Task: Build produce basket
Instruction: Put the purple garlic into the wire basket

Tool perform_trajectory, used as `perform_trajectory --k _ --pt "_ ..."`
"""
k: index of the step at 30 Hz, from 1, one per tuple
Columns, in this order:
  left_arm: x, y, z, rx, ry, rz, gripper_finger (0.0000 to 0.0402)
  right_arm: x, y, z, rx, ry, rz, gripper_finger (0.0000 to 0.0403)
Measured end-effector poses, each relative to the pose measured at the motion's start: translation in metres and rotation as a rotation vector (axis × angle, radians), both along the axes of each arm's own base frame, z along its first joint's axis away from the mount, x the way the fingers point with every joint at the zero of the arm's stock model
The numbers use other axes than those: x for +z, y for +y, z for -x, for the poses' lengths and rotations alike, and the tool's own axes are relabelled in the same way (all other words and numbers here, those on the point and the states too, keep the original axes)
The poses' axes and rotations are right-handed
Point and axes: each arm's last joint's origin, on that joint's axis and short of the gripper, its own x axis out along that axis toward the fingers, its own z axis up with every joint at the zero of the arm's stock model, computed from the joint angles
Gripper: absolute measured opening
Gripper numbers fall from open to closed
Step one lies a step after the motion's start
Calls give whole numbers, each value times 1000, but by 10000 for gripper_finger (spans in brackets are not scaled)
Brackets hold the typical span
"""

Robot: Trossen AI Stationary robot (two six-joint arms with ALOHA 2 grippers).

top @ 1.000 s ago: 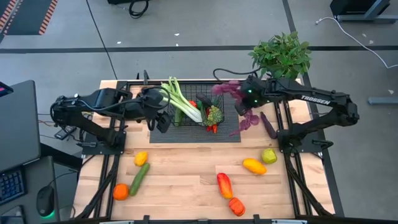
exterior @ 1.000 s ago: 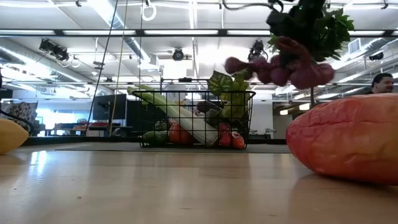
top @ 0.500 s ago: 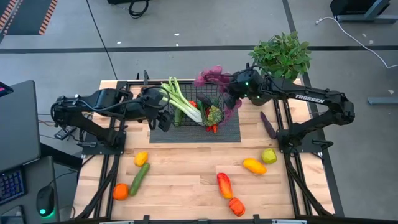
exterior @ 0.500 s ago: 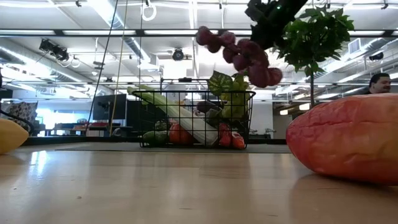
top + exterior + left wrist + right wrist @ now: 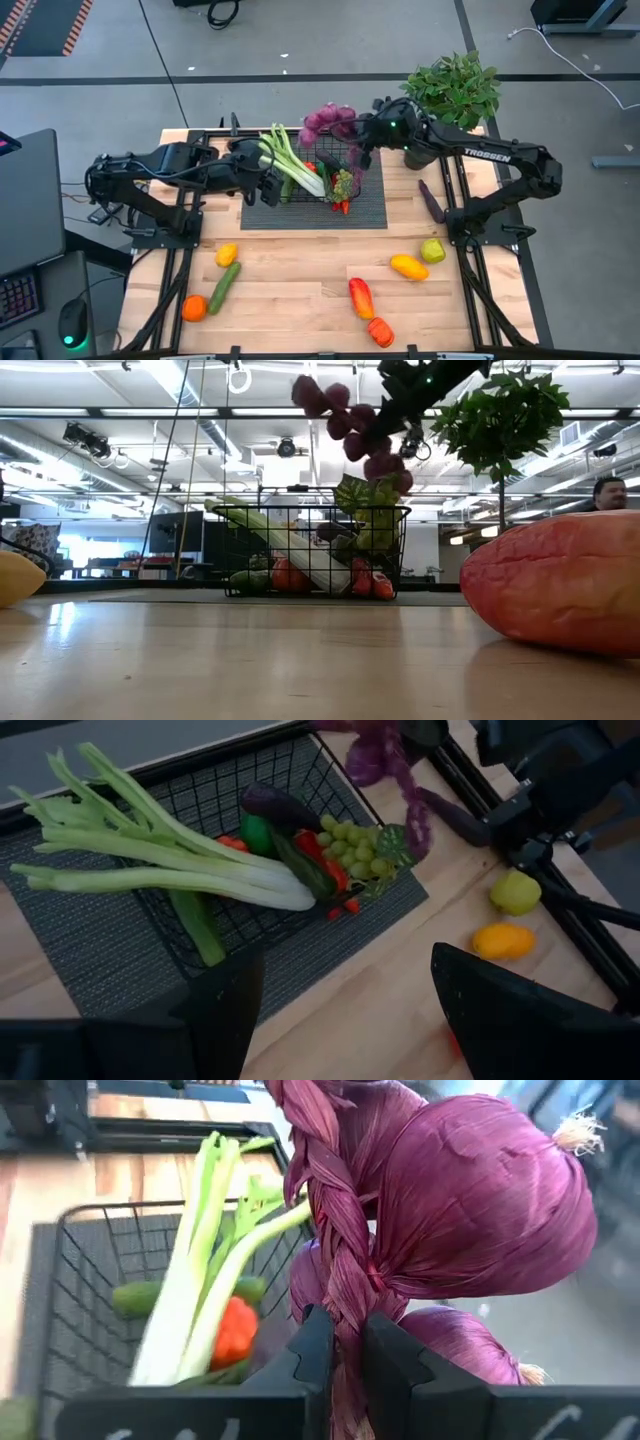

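The black wire basket (image 5: 312,178) stands on a dark mat and holds a leek (image 5: 296,161) that sticks out over its rim, green grapes (image 5: 345,183) and other produce. My right gripper (image 5: 364,134) is in the air over the basket's far right corner, shut on a braided string of purple-red onions (image 5: 326,122), which also shows high in the low view (image 5: 346,416). My left gripper (image 5: 268,189) waits open beside the basket's left end, its fingers wide apart in its wrist view (image 5: 345,1020). My right gripper pinches the onion string's braided stalk (image 5: 343,1312) between its two fingers (image 5: 312,1348). The fingers lie across the braid. The string is lifted clear above the basket (image 5: 316,550), and its bulbs (image 5: 480,1210) bunch beyond the fingertips and trail toward the table's left.
A potted plant (image 5: 452,87) stands at the far right corner. Loose on the table are an eggplant (image 5: 431,201), a green fruit (image 5: 432,250), a yellow-orange fruit (image 5: 408,266), red and orange peppers (image 5: 361,297), a cucumber (image 5: 224,287) and an orange (image 5: 194,308).
My right gripper has moved up and toward the table's left and far edge, carrying the onion string from beside the mat's right end to above the basket's far right corner. The string has swung out toward the left.
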Motion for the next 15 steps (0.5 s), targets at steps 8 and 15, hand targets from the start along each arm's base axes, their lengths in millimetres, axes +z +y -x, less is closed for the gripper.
perform_trajectory --k 8,15 --pt "1 2 -4 45 -48 25 291 -22 -4 -18 173 105 61 43" --pt "2 2 -4 70 -68 49 291 -29 -10 -35 193 73 131 43"
